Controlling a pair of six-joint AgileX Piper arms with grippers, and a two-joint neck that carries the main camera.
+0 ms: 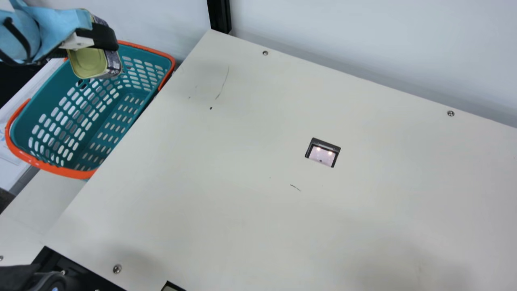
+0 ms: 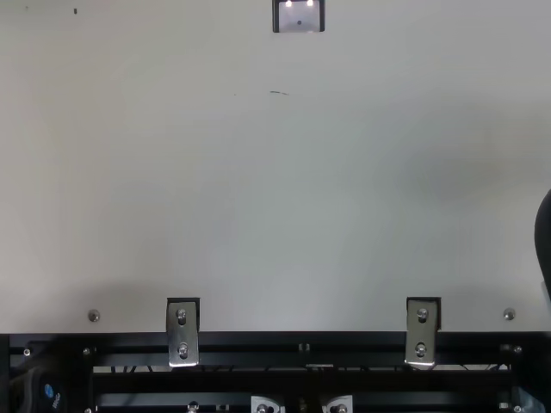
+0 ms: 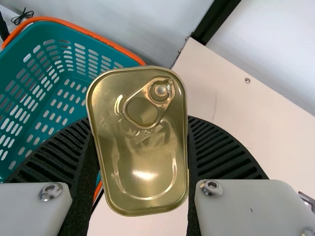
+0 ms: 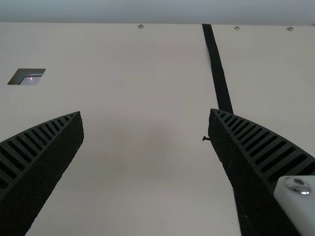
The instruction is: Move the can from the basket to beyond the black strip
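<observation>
Main view, cream table (image 1: 242,161), pale wall (image 1: 363,36)

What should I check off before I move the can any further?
1. Can between the left hand's two fingers: ok.
2. Grip firm enough to travel: cannot tell.
3. Can high enough to clear the basket's rim: cannot tell.
4. Right hand open, nothing between its fingers: ok.
5. Black strip located: ok, on the table in the right wrist view.
6. Can beyond the strip: not ok, it's by the basket.
</observation>
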